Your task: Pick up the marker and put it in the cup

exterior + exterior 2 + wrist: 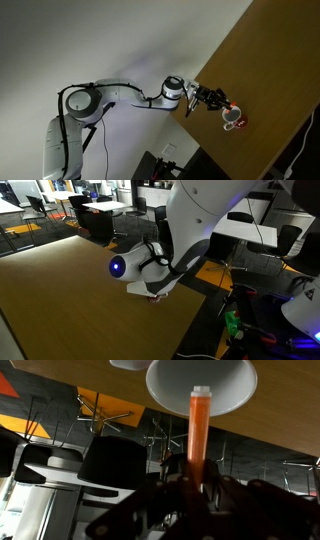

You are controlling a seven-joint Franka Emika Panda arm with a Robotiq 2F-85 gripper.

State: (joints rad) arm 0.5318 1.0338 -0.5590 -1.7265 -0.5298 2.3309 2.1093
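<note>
Wrist view: blurred office chairs [110, 460] at 8 o'clock, brown wooden table [285, 405] across 12; orange marker [198, 430] clamped between jaws of gripper [192, 485] at 6, tip overlapping white cup [170, 380] at 12. Cup cut off by top edge; gripper dark, blurred.

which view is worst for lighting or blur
Wrist view: the tool is a dark, soft silhouette, while the marker and the cup show bright. In an exterior view the arm looms close and bright; in an exterior view the table sits tilted, dim.
</note>
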